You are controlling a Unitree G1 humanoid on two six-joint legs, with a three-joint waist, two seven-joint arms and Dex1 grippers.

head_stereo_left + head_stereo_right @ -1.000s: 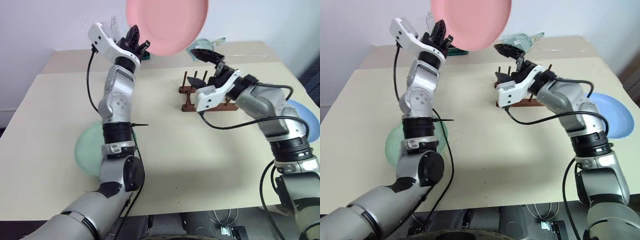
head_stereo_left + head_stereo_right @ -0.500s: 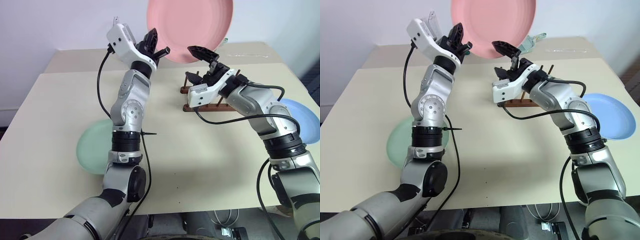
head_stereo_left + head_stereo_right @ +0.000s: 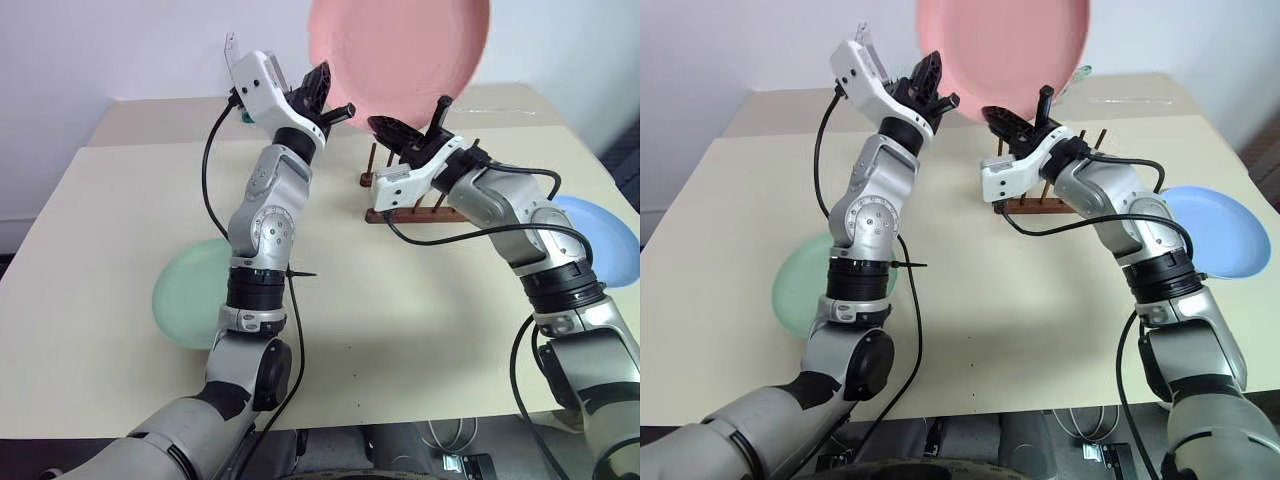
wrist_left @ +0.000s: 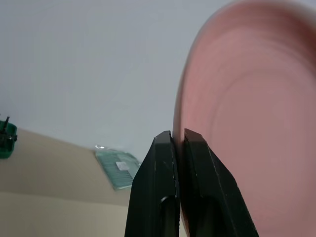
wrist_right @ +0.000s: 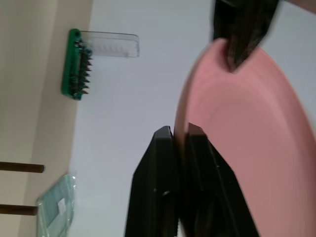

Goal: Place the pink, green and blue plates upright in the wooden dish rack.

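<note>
Above wooden dish rack (image 3: 415,195): pink plate (image 3: 400,55), both grippers' fingers clamped on rim; green bit holder (image 5: 74,64) behind.

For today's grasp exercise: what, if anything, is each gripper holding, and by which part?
Both hold the pink plate by its rim: the left gripper and the right gripper are each shut on its edge, at separate points.

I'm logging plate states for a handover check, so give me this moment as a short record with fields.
pink plate: held up above the table, upright, rim pinched by both grippers
left gripper: shut on the plate's rim
right gripper: shut on the rim
green plate: flat on the table
blue plate: flat on the table
wooden dish rack: no plates in it
</note>
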